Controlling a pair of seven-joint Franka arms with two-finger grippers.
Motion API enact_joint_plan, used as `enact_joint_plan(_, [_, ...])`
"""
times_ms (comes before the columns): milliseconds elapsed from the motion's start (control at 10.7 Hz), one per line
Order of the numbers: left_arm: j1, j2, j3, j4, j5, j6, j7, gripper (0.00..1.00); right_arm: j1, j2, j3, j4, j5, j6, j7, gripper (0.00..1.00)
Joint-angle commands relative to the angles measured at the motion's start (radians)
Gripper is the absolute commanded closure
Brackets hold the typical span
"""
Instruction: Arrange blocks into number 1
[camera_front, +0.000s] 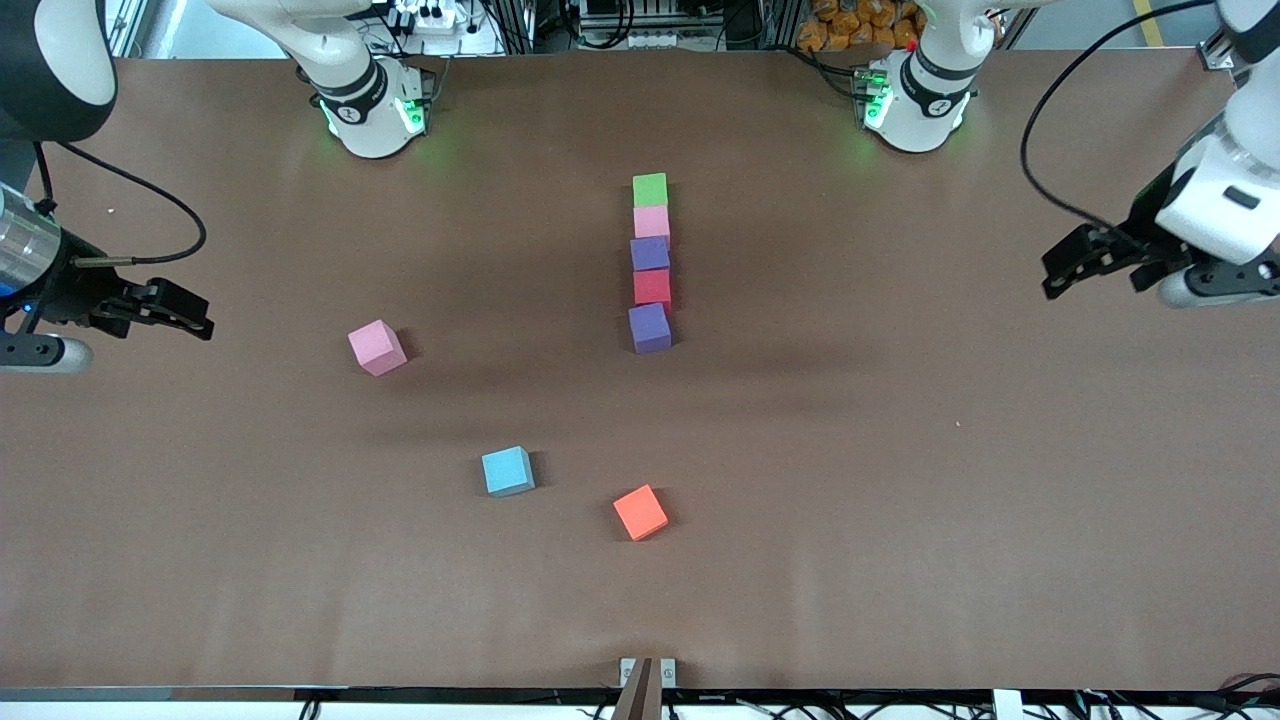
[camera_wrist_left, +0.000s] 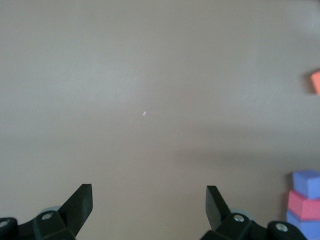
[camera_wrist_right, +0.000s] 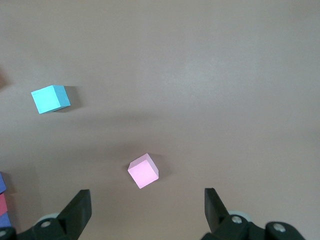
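Five blocks form a straight column mid-table: green nearest the bases, then pink, purple, red and a second purple. A loose pink block lies toward the right arm's end. A light blue block and an orange block lie nearer the front camera. My left gripper hangs open and empty over bare table at the left arm's end. Open too, my right gripper hovers at the right arm's end, short of the loose pink block.
The brown table has wide bare stretches at both ends and along its front edge. A small bracket sits at the middle of that edge. The arm bases stand along the table's back edge.
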Motion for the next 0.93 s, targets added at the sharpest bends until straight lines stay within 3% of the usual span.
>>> enact_joint_plan(0, [-0.002, -0.033, 0.031, 0.020, -0.024, -0.045, 0.083, 0.00, -0.002, 0.004, 0.007, 0.017, -0.020, -0.010, 0.023, 0.00])
enact_joint_plan(841, [-0.087, -0.035, 0.105, 0.081, -0.016, -0.103, 0.094, 0.00, -0.002, 0.004, 0.005, 0.017, -0.017, -0.011, 0.023, 0.00])
